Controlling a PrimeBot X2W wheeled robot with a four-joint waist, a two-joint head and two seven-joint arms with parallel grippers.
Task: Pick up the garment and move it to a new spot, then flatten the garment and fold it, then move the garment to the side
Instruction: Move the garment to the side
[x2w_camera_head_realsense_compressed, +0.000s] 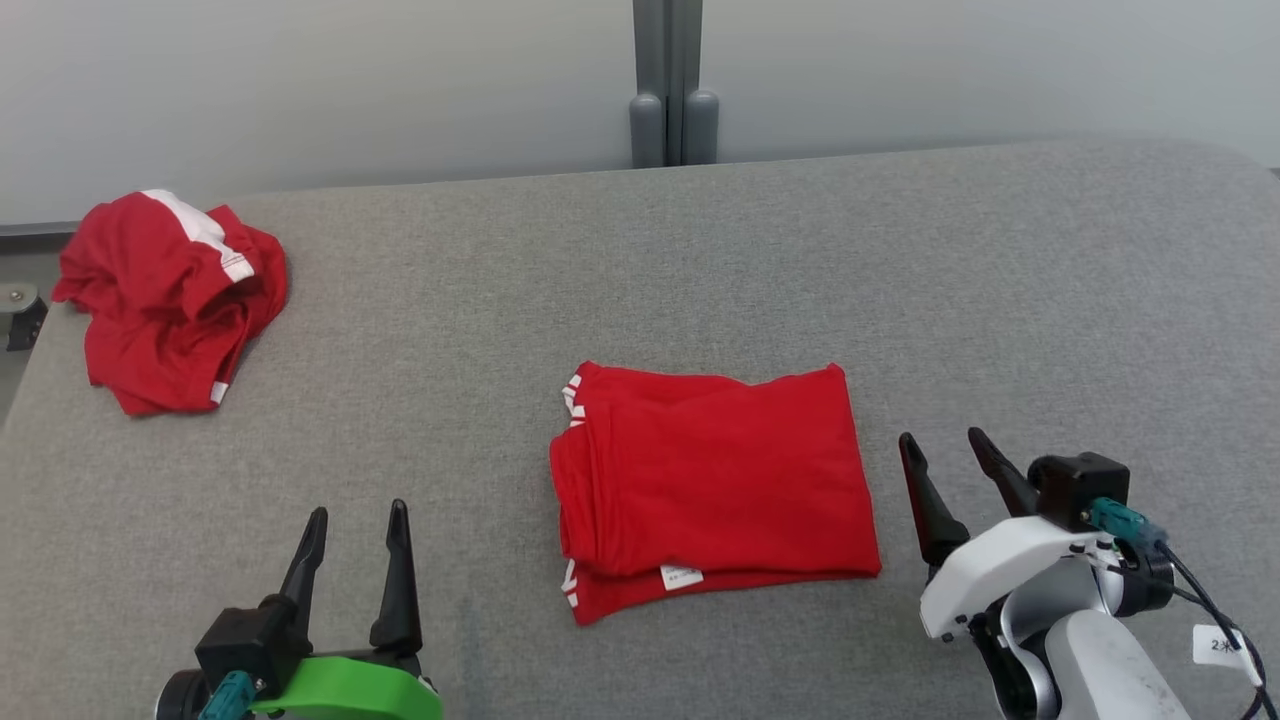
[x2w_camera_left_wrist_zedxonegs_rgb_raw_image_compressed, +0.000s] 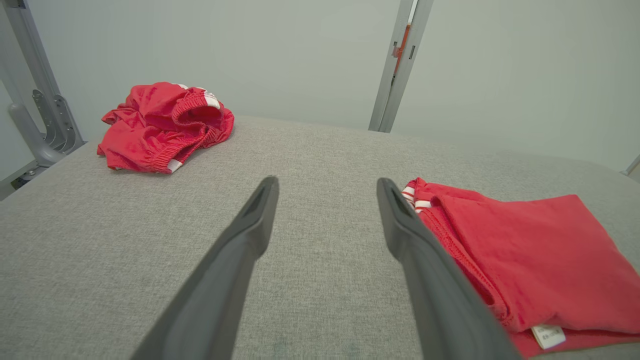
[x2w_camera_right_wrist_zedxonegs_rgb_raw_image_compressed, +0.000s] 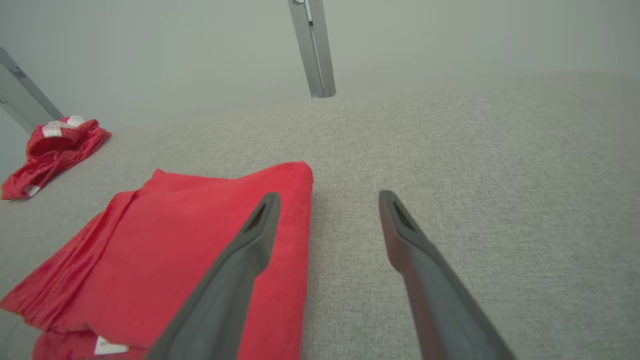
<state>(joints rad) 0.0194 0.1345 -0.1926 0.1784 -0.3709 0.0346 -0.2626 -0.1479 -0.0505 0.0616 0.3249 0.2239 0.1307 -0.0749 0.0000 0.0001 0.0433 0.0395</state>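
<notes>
Between the left gripper (x2w_camera_head_realsense_compressed: 358, 510) and right gripper (x2w_camera_head_realsense_compressed: 940, 436) — both spread wide — lies the folded garment (x2w_camera_head_realsense_compressed: 715, 480); a crumpled garment (x2w_camera_head_realsense_compressed: 165, 300) sits well beyond the left gripper.

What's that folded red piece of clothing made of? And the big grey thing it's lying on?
The folded red garment looks like soft knit cloth, maybe cotton: matte, with stitched hems, gentle creases and a sewn-in label. The grey surface under it looks like woven or felt-like fabric: speckled, fuzzy grain, no shine.
</notes>
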